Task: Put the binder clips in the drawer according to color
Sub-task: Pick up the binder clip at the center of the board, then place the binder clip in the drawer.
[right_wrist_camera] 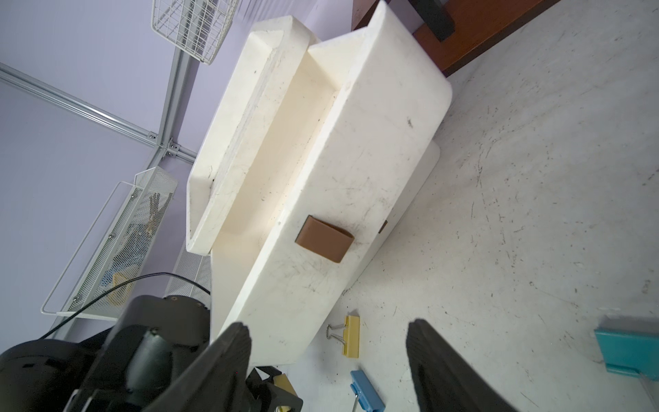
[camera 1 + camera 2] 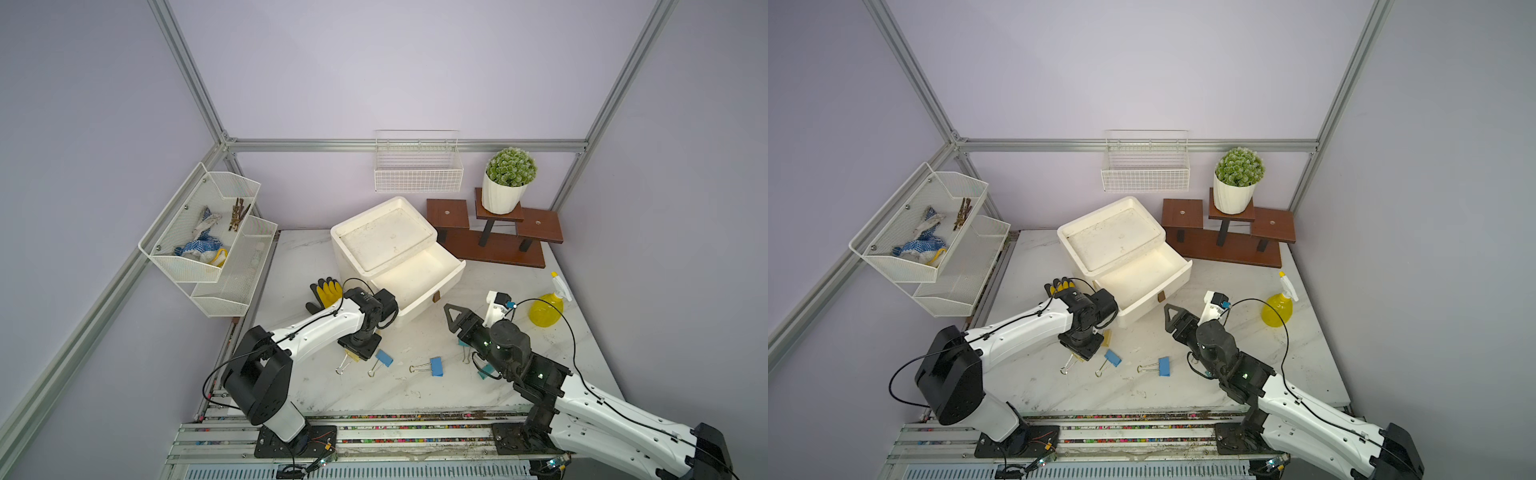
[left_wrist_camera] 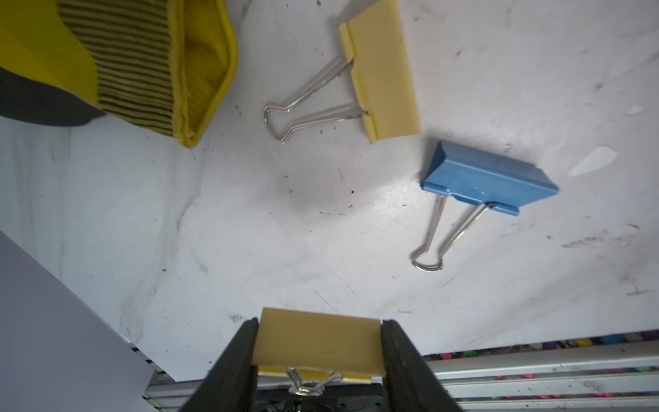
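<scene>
Starting at the worktop's left edge, you see a yellow glove, and just beside it your left gripper is clenched on a pale yellow binder clip. A second yellow clip lies flat near the glove's cuff. Two blue clips lie apart toward the middle of the front edge. Behind them, against the back edge, the drawer chest has its top drawer pulled out. Your right gripper hangs before it, jaws spread and gripping nothing. A teal clip lies near that arm.
</scene>
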